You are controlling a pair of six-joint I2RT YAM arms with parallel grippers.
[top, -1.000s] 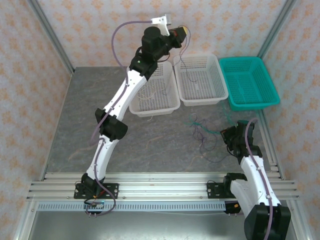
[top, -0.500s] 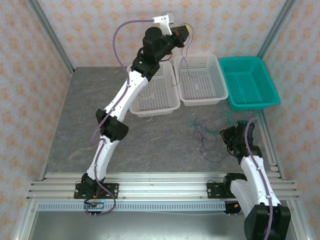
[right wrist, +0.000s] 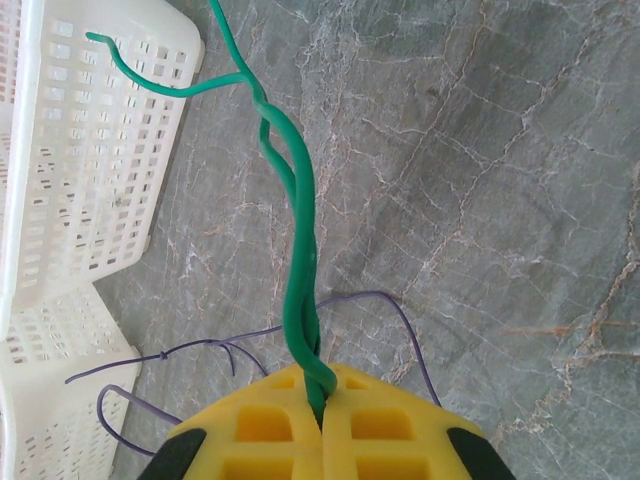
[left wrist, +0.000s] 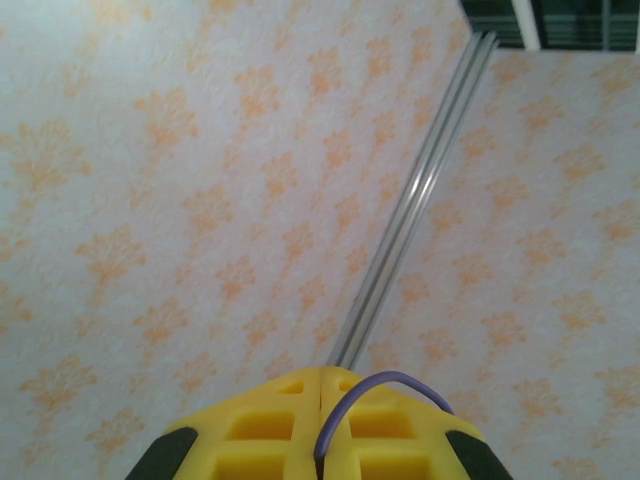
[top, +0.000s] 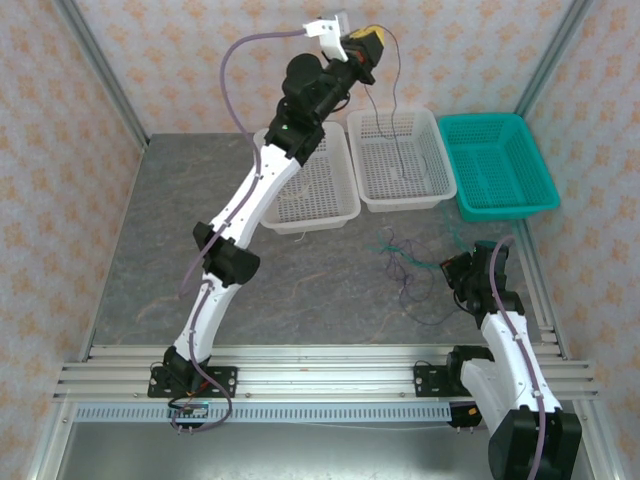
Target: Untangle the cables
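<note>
A grey, marble-veined table sits inside walls papered with orange floral sprigs, with an aluminium post running up the corner. Along the table's far side, from 12 to 2 o'clock, three baskets stand side by side: a left white basket, a middle white basket and a teal basket. Something thin and pale may lie in the left white basket, too faint to be sure. The left gripper, raised high at 12 o'clock, is clenched on a purple cable, whose free length hangs down into the middle white basket. The tangle of cables, green and purple, lies on the table at 4 o'clock, near that basket's front. Beside it, the right gripper is clamped on a twisted green cable.
</note>
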